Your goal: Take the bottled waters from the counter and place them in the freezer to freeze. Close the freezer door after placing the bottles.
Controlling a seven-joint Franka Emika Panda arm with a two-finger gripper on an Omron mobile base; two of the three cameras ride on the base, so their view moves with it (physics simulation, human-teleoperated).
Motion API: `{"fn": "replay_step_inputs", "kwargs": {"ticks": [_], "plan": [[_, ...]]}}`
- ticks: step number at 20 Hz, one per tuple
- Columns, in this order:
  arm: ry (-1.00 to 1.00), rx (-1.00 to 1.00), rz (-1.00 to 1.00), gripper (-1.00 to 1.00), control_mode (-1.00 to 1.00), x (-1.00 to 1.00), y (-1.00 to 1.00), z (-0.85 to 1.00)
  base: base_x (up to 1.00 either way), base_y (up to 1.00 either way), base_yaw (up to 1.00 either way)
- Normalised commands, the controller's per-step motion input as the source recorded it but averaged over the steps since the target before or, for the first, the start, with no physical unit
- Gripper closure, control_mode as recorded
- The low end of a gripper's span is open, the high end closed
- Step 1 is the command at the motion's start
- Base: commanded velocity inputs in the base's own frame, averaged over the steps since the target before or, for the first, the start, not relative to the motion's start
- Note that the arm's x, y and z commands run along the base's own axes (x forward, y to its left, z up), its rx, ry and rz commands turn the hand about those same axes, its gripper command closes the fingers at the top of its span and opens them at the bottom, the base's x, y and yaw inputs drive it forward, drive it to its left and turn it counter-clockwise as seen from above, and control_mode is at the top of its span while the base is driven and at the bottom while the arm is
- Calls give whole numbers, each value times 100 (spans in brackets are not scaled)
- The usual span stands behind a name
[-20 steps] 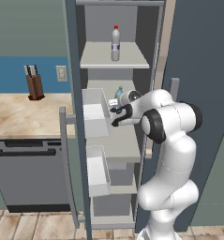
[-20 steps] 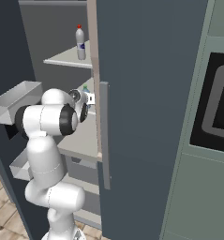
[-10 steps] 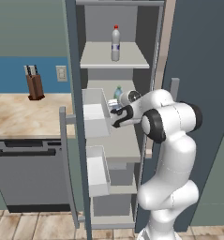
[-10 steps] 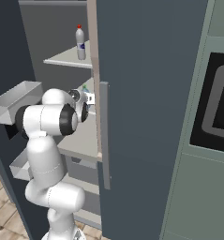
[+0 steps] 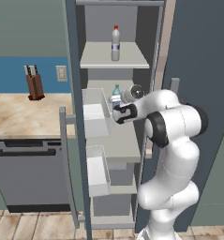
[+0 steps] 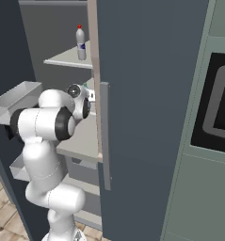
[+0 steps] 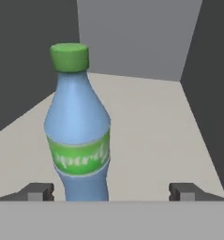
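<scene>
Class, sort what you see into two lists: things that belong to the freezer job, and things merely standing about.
Job:
green-capped bottle
red-capped bottle
freezer
freezer door
counter
gripper

Standing about:
knife block
wall switch
dishwasher
oven

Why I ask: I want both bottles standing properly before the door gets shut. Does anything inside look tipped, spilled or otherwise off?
Nothing stands out. The red-capped bottle stands upright on the upper shelf. The green-capped bottle stands upright on the shelf below, between the fingertips of the open gripper. No spill shows. The freezer door is open.
</scene>
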Motion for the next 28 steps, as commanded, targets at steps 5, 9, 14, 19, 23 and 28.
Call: {"fn": "replay_step_inputs", "kwargs": {"ticks": [5,9,14,19,23,28], "plan": [[0,0,-3,-100,-100,-76,2,41,0,0,0],[1,0,-3,-100,-100,-87,0,36,0,0,0],[1,4,-2,-100,-100,-98,-2,73,0,0,0],[0,19,0,-100,-100,-100,-15,96,0,0,0],[7,21,0,-100,-100,-100,-20,61,0,0,0],[8,4,0,-100,-100,-100,-3,70,0,0,0]]}}
